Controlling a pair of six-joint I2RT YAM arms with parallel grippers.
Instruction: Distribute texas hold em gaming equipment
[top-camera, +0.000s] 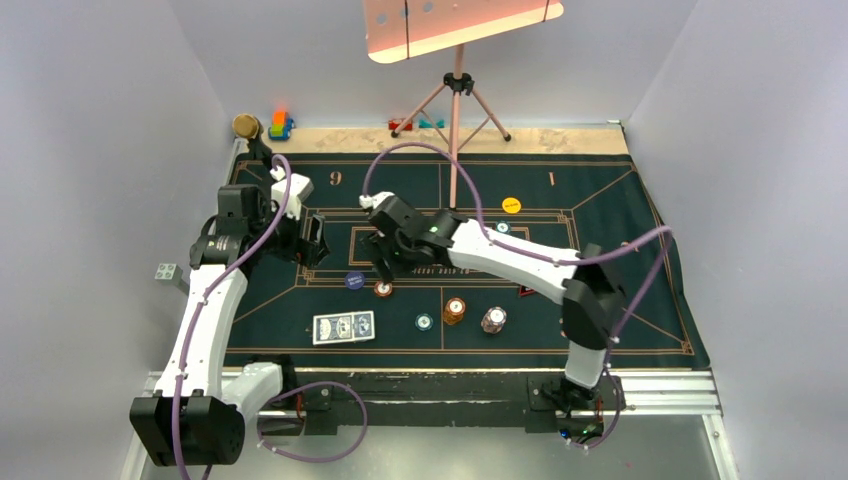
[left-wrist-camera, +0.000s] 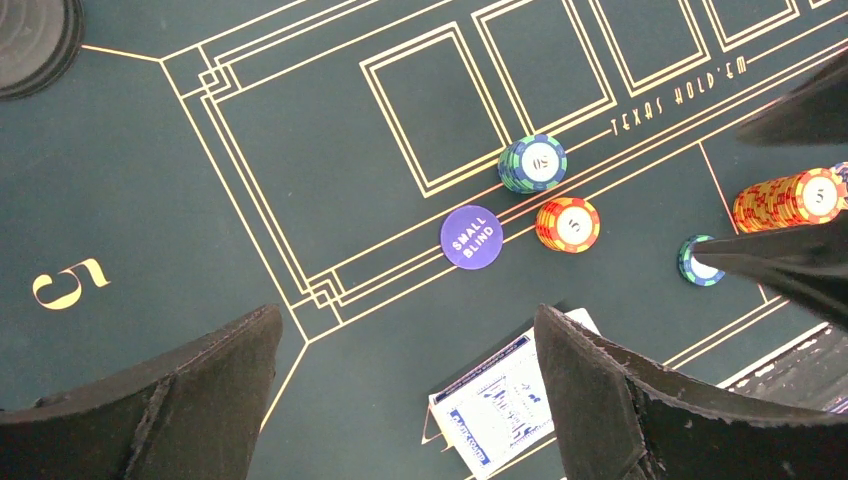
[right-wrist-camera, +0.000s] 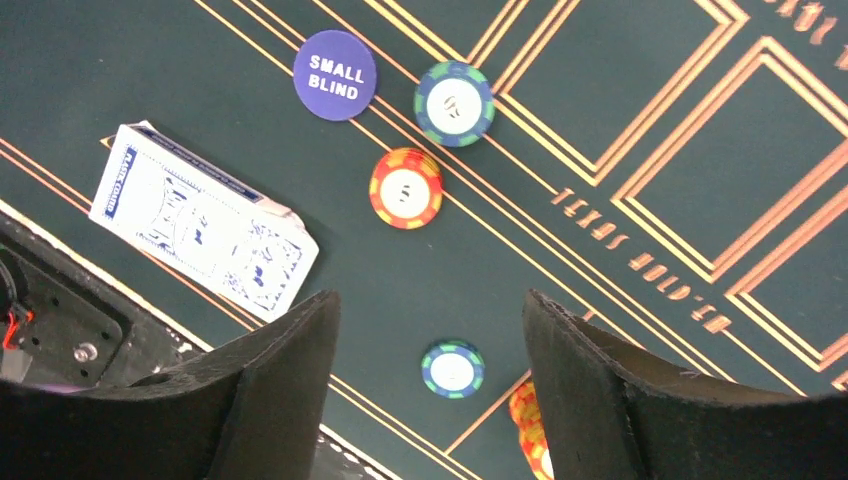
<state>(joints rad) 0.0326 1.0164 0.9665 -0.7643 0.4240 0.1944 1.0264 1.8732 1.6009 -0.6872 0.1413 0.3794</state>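
Note:
On the dark Texas hold'em mat (top-camera: 600, 215), my right gripper (top-camera: 385, 260) (right-wrist-camera: 430, 300) hangs open and empty above the middle. Below it lie a purple "small blind" disc (right-wrist-camera: 335, 75), a blue-green chip stack (right-wrist-camera: 454, 103), an orange chip stack (right-wrist-camera: 405, 187) and a single teal chip (right-wrist-camera: 453, 369). The blue-backed card deck (top-camera: 343, 327) (right-wrist-camera: 205, 220) lies near the front edge. A taller orange stack (top-camera: 455, 310), a pinkish stack (top-camera: 493, 320), a yellow disc (top-camera: 512, 205) and a red-black marker (top-camera: 527, 291) sit further right. My left gripper (top-camera: 312, 240) (left-wrist-camera: 408, 315) is wide open and empty at the mat's left.
A tripod (top-camera: 457, 110) holding a pink board stands at the back, its pole reaching over the mat. A gold-topped black stand (top-camera: 246, 127) and bright toy blocks (top-camera: 280, 125) sit at the back left corner. Another teal chip (top-camera: 502, 228) lies beside my right forearm.

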